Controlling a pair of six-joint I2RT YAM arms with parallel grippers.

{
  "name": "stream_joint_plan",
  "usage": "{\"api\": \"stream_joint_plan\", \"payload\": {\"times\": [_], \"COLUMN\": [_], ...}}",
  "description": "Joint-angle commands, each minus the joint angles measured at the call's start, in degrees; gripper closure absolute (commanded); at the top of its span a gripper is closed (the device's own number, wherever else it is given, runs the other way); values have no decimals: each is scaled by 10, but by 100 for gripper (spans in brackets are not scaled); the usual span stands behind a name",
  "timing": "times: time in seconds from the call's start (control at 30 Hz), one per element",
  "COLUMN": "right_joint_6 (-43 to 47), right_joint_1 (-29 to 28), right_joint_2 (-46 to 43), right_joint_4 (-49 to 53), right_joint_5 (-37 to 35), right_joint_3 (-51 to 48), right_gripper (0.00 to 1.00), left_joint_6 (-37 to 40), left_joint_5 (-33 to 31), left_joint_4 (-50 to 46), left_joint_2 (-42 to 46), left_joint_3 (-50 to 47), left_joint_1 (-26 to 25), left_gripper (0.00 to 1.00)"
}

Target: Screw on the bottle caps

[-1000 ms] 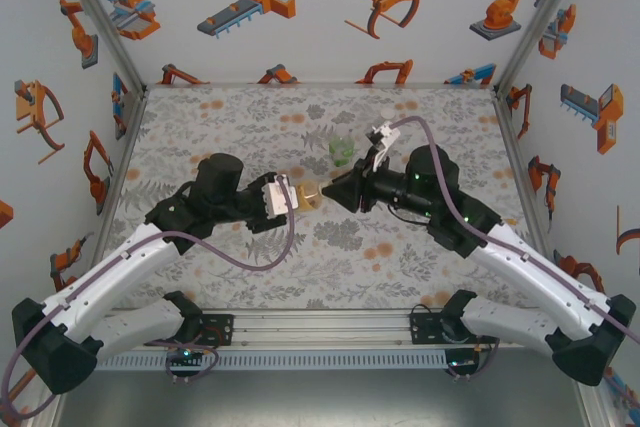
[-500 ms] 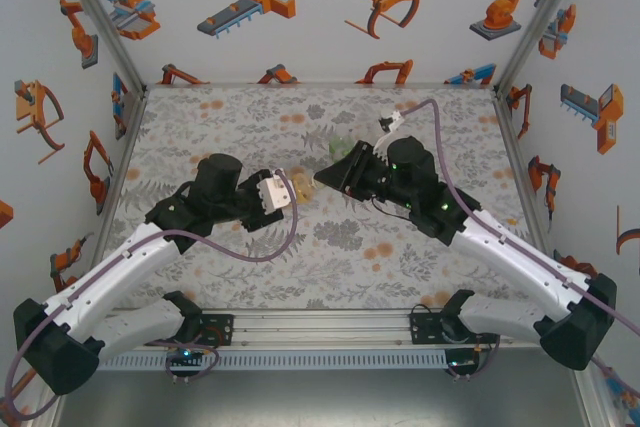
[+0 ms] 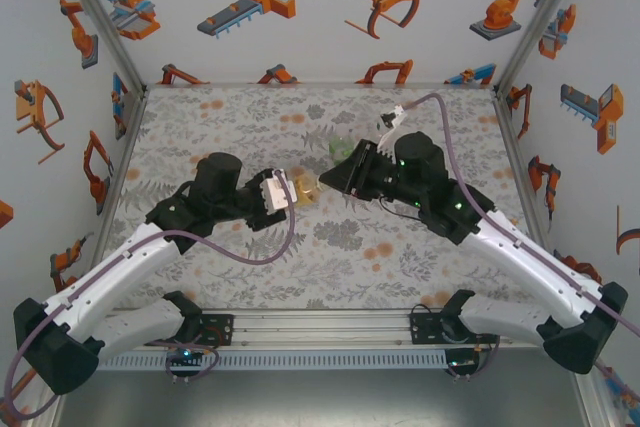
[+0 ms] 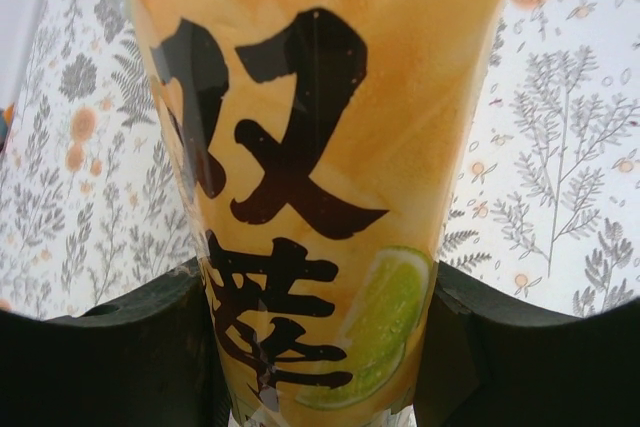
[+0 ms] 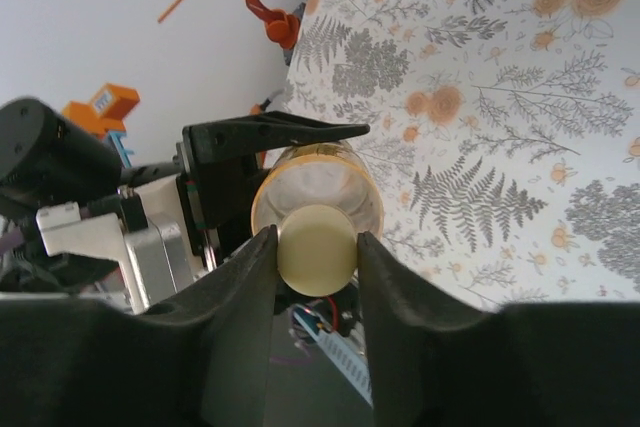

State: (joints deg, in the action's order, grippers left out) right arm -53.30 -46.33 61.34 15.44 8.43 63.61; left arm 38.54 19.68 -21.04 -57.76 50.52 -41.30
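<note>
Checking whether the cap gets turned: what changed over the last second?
The right gripper rolled its wrist and shifted slightly toward the far wall, its fingers still around the cap. The left gripper kept holding the amber bottle in place; the green bottle stayed put.

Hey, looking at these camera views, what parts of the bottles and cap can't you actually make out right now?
- Right wrist view: the yellow cap covers the amber bottle's neck, so thread engagement is hidden.
- Left wrist view: the bottle's top and base are cut off by the frame edges.
- Top view: the green bottle sits partly behind the right arm; capped or not is too small to tell.
</note>
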Motion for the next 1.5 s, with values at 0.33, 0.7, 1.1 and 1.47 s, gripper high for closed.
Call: {"api": "stream_joint_plan", "payload": {"times": [0.33,0.7,1.1,1.47], "right_joint_6": [361,730,815,812], "right_joint_1": [-6,-6,-7,-7], "right_joint_2": [-102,-105,-79,-94], "right_joint_4": [-43,22,33,10], "right_joint_5": [52,256,345,350], "right_joint_3": [-18,-12,-17,-42], "right_gripper": [47,45,45,58], "left_joint_6": [30,59,69,67], "left_joint_5": [121,207,219,217], "left_joint_4": [-17,-59,-78,-79], "left_joint_2": [-18,-22,-29,-30], "left_joint_3": [19,30,37,39], "left_joint_1": [-9,-11,-15,-14], "left_gripper": [100,100,100,100]}}
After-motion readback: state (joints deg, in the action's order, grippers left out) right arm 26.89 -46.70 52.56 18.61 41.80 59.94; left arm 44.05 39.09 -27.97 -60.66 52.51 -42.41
